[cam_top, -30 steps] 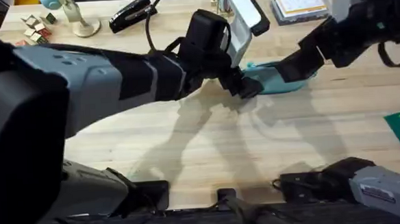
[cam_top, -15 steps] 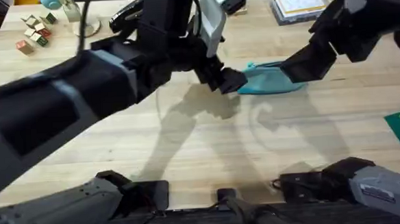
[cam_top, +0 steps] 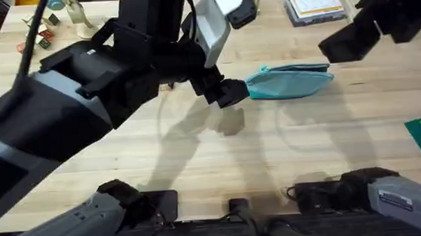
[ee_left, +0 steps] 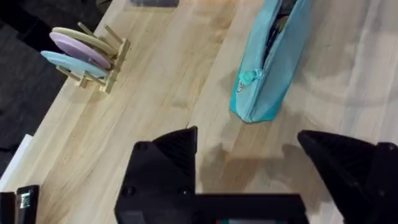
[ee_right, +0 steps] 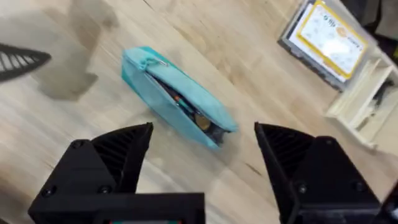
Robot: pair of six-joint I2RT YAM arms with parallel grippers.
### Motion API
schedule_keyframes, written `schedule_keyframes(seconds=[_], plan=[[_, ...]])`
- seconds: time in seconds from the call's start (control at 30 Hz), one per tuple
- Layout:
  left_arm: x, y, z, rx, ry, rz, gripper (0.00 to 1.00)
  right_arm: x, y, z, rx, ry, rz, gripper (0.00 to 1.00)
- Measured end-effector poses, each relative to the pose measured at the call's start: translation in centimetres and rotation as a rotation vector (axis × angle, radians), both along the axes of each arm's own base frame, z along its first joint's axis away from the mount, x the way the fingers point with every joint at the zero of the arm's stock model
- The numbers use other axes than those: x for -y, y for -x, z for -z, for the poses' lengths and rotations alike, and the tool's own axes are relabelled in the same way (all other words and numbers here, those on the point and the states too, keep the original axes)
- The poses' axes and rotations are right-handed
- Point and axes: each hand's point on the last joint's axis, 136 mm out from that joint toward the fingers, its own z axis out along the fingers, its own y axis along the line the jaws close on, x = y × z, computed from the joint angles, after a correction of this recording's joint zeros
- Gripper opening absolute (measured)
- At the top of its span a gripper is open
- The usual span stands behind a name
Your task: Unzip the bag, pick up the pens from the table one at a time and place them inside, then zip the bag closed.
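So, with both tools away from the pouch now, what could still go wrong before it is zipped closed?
1. The teal pouch lies with its zipper partly open and pens visible inside; a careless pull might spill them.
2. Nothing holds the pouch, since the left tool and right tool are both open and apart from it, so pulling the tab with one tool may just drag the pouch across the table.

Teal bag [cam_top: 289,81] on table [cam_top: 270,151], left hand [cam_top: 227,94] beside it.

The bag [cam_top: 289,82] lies on the table [cam_top: 270,158], pens [ee_right: 186,107] inside.
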Motion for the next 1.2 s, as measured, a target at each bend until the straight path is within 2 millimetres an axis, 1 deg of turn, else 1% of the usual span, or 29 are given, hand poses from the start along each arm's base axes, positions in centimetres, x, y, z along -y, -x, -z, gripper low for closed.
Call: schedule_keyframes(seconds=[0.17, 0.2, 0.37, 0.53, 0.8, 0.87, 0.9, 0.93, 1.03, 1.07, 1.1, 1.2], plan=[[-0.1, 0.1, 0.1, -0.003, -0.005, 0.0, 0.994, 0.1, 0.1, 0.1, 0.031, 0.108, -0.157, 0.996], [-0.1, 0.1, 0.1, -0.004, -0.007, -0.002, 0.993, 0.0, -0.2, 0.3, 0.054, 0.181, -0.263, 0.996], [-0.1, 0.1, 0.2, -0.004, -0.008, -0.002, 0.993, 0.0, -0.7, 1.0, 0.07, 0.286, -0.427, 0.996], [-0.1, 0.1, 0.2, -0.004, -0.008, -0.002, 0.993, 0.0, -0.5, 1.1, 0.077, 0.326, -0.491, 0.997], [-0.1, 0.1, 0.2, -0.004, -0.008, -0.002, 0.993, 0.0, -0.4, 1.2, 0.075, 0.34, -0.517, 0.991], [-0.1, 0.1, 0.2, -0.004, -0.008, -0.002, 0.994, 0.0, -0.1, 1.4, 0.06, 0.342, -0.526, 0.855], [-0.1, 0.1, 0.2, -0.004, -0.008, -0.002, 0.994, 0.1, 0.0, 1.6, 0.051, 0.341, -0.529, 0.747], [-0.1, 0.1, 0.2, -0.005, -0.008, -0.002, 0.993, 0.1, 0.2, 1.8, 0.036, 0.339, -0.534, 0.619], [-0.1, 0.1, 0.2, -0.004, -0.008, -0.002, 0.993, 0.0, 0.9, 2.8, -0.023, 0.322, -0.548, 0.186], [-0.1, 0.1, 0.2, -0.004, -0.008, -0.002, 0.993, 0.0, 1.0, 3.1, -0.042, 0.317, -0.55, 0.076], [-0.1, 0.1, 0.2, -0.004, -0.008, -0.002, 0.993, 0.0, 1.1, 3.4, -0.058, 0.314, -0.554, 0.046], [-0.1, 0.1, 0.2, -0.004, -0.008, -0.002, 0.993, -0.1, 1.3, 4.4, -0.112, 0.3, -0.565, 0.034]])
